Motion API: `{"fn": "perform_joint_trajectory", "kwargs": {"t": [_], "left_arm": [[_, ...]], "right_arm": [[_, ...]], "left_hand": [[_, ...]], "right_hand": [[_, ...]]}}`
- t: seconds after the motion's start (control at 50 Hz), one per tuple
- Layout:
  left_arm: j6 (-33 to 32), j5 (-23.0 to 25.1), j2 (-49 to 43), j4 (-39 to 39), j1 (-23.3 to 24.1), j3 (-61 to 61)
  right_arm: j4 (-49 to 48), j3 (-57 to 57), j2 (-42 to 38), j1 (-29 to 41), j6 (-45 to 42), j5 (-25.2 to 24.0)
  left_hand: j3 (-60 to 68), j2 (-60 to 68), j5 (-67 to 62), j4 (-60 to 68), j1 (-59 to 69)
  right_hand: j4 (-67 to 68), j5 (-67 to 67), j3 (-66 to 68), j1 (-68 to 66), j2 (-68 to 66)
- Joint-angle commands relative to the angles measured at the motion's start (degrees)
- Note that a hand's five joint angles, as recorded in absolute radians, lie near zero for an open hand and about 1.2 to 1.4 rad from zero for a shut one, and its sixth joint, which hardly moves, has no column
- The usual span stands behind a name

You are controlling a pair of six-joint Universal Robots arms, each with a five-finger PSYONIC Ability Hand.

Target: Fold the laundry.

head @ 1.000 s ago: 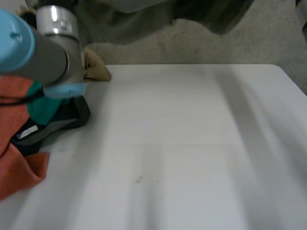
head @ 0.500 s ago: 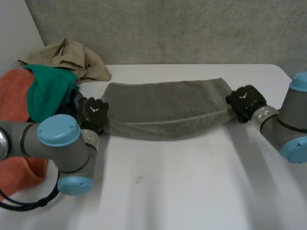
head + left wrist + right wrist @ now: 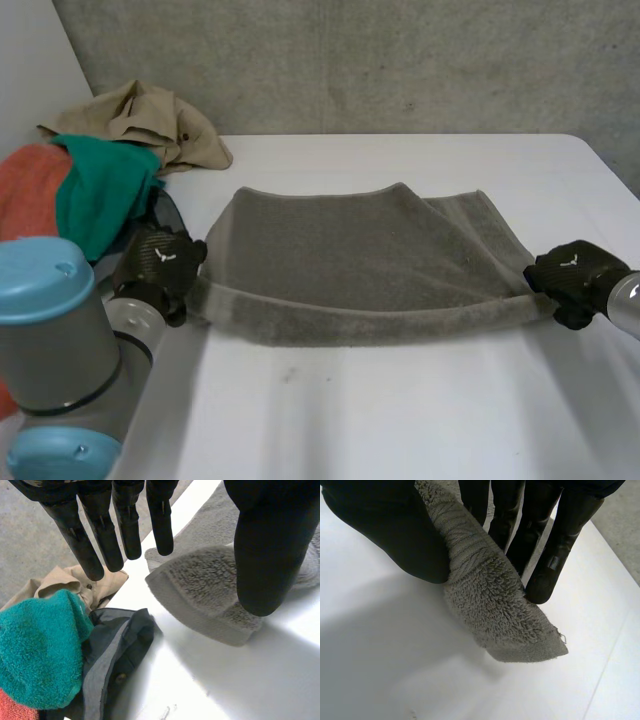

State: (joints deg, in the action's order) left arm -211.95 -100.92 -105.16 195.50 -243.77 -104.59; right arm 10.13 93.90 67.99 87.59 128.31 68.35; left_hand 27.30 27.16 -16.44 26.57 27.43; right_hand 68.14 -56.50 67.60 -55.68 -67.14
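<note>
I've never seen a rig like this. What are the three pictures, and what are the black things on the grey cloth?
This is a robot with two arms, each ending in a black hand. One picture looks down from between the arms; the other two come from cameras on the wrists. A grey towel lies on the white table, a pile of other laundry beside its left end. The right hand pinches the towel's right corner between thumb and fingers. The left hand sits at the left corner, fingers straight.

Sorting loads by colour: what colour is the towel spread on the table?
The towel is plain grey, best seen in the head view.
</note>
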Motion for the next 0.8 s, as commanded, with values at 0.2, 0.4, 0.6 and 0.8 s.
{"fn": "perform_joint_trajectory", "kwargs": {"t": [0.2, 0.4, 0.6, 0.8], "left_arm": [[11.48, 9.95, -5.22, -12.33, -3.64, 9.4], [12.97, 11.01, -8.48, -23.06, -3.21, 20.3], [15.34, 5.48, -16.91, -31.66, -2.68, 29.09], [15.69, 3.19, -18.5, -32.99, -1.54, 31.12]], "right_arm": [[-4.85, 1.9, -0.4, 0.04, 0.36, -0.67], [-4.85, 1.72, -0.67, -0.14, 0.27, -1.2], [-4.85, 1.81, -0.93, -0.23, -0.08, -1.29], [-4.77, 1.2, -1.02, -1.63, -0.52, -1.37]], "left_hand": [[1.25, 1.39, -2.11, 1.98, 1.12], [1.58, 1.72, -2.44, 2.31, 1.45], [4.09, 4.23, -4.95, 4.83, 3.96], [38.37, 38.51, -39.23, 39.1, 38.24]], "right_hand": [[11.86, -13.5, 12.4, -24.32, -12.86], [11.86, -13.5, 12.4, -24.32, -12.86], [11.86, -13.5, 12.4, -24.32, -12.86], [11.86, -13.5, 12.4, -24.32, -12.86]]}}
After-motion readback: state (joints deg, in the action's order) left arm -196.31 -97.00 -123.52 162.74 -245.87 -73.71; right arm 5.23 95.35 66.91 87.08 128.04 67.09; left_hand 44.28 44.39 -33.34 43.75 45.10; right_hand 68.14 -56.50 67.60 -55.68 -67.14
